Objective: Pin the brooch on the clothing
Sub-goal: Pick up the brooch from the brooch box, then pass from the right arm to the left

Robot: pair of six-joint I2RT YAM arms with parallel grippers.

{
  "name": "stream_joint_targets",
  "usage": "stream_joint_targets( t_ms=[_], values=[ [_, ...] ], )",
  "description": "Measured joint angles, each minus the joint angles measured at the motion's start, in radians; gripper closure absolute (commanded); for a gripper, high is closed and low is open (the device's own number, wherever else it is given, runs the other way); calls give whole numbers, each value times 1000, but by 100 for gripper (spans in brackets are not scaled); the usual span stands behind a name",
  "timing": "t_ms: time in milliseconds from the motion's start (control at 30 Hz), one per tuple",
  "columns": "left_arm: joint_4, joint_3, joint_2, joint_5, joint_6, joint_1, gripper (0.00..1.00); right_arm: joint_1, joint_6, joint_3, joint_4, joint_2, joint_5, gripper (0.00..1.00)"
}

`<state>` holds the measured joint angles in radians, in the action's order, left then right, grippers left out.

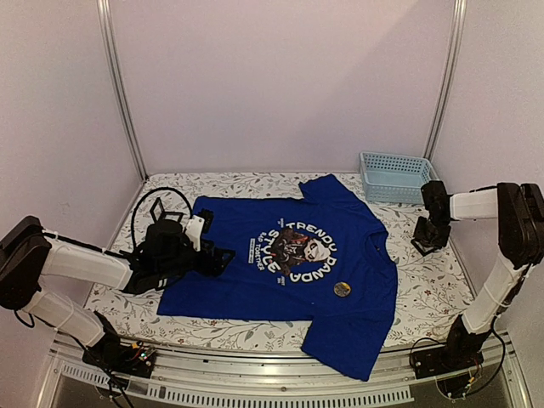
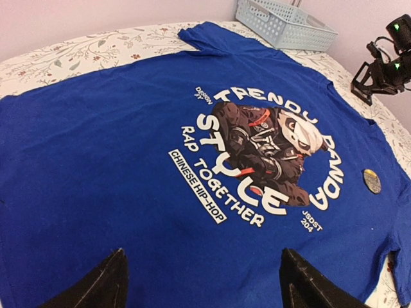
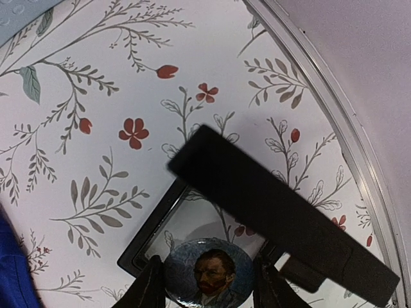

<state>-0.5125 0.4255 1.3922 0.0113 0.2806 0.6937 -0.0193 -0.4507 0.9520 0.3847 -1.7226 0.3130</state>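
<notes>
A: Where's the brooch (image 3: 209,276)?
B: My right end effector (image 1: 429,238) clamps its rim, by the desk's (image 1: 425,289) right edge. Light, stiff, slick-faced, I judge. Left end effector (image 2: 202,256) gapes over the soft shirt (image 1: 246,289), mid-desk.

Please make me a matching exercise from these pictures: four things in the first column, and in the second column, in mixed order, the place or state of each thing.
Column one
1. T-shirt
2. basket
3. portrait brooch
4. left hand

Column two
a. between the fingers of the right hand
b. open, above the blue cloth
c. spread flat on the flowered tablecloth
d. standing at the back right

Right pairs: 1-c, 2-d, 3-a, 4-b.
</notes>
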Motion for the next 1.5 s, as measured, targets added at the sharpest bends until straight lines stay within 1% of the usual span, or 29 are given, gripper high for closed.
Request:
stream_joint_targets(
  t_ms=[167,333,467,567,667,733,800,933,1033,1167,1233,1367,1500],
  values=[
    [0,0,0,-6,0,0,20,-11,9,-4,10,49,-17,65],
    [-16,-2,-2,-24,0,0,20,-60,29,-5,13,87,-41,66],
    [-138,-84,-60,-83,-4,0,20,-120,47,-4,18,128,-61,66],
    [-266,-167,-119,-142,-18,0,20,-208,75,-2,15,181,-93,67],
    [-372,-192,-131,-188,-39,11,20,-314,113,12,8,240,-158,67],
    [-412,-185,-136,-208,-72,32,20,-375,141,26,-3,272,-239,67],
    [-431,-166,-148,-221,-130,77,20,-431,177,40,-8,297,-327,67],
    [-435,-102,-187,-273,-329,178,22,-562,255,79,11,332,-468,68],
    [-331,-5,-206,-341,-521,214,24,-657,309,105,45,367,-560,68],
    [-76,216,-203,-404,-770,221,26,-758,359,137,104,428,-666,68],
    [6,286,-203,-428,-883,222,27,-810,373,151,128,451,-692,68],
    [127,335,-205,-445,-1065,240,27,-915,390,156,154,470,-719,68],
    [275,390,-200,-452,-1202,302,26,-982,396,156,193,470,-732,69]
  ],
)
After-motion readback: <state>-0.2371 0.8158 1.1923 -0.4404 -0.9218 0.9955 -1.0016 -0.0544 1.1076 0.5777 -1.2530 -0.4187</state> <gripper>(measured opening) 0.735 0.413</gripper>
